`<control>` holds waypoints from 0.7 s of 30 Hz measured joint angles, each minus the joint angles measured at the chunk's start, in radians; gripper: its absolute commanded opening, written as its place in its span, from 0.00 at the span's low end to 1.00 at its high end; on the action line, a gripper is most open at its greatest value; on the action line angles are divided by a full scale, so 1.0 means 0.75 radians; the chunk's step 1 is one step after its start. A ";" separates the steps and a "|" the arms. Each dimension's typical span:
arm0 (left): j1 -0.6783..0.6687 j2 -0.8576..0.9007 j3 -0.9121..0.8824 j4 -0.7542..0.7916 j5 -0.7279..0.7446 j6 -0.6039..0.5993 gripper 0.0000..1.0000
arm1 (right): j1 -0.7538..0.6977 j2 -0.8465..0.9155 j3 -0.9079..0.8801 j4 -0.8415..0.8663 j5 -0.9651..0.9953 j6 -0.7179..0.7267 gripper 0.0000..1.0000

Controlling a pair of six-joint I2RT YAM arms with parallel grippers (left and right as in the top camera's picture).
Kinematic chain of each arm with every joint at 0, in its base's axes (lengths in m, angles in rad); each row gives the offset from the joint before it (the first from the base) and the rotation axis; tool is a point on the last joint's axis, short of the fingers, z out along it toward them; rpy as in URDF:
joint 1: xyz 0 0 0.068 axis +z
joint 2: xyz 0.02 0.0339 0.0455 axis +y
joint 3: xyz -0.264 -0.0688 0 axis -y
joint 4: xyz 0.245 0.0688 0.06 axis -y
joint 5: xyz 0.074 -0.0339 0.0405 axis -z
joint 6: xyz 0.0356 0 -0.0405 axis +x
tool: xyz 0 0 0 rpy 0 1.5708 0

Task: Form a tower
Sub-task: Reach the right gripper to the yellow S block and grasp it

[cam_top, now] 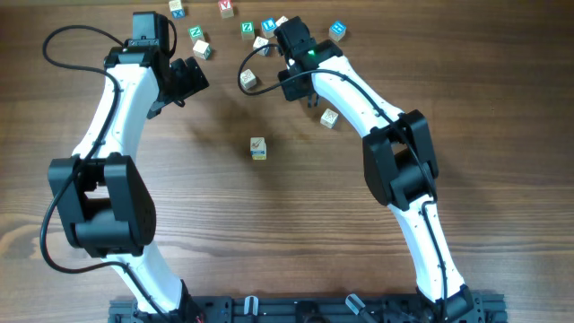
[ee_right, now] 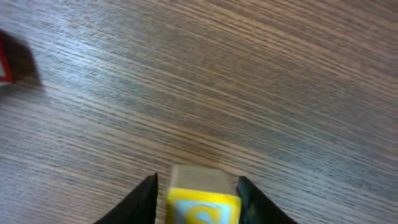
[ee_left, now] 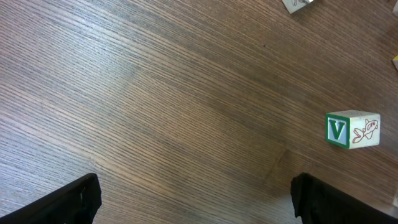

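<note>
Bracketing a yellow-faced cube (ee_right: 203, 204) with the right gripper (ee_right: 198, 190), jaws narrow, firm hold uncertain.
Square both fingers (ee_right: 144, 202) on flat sides before lifting; carry level to the tower (cam_top: 258, 148), mid-table and well apart; leave the left gripper (ee_left: 196, 199) wide and empty.

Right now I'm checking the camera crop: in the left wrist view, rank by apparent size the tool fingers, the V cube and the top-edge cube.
1. Tool fingers, both alike, nearest the lens.
2. V cube.
3. Top-edge cube, mostly cut off.
</note>
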 measured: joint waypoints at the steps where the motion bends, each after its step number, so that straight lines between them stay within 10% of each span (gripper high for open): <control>1: 0.000 0.000 0.000 0.001 0.000 0.000 1.00 | -0.001 0.000 0.000 -0.001 0.003 0.008 0.31; 21: 0.000 0.000 0.000 0.000 0.000 0.000 1.00 | -0.002 -0.006 0.000 -0.072 0.019 0.006 0.37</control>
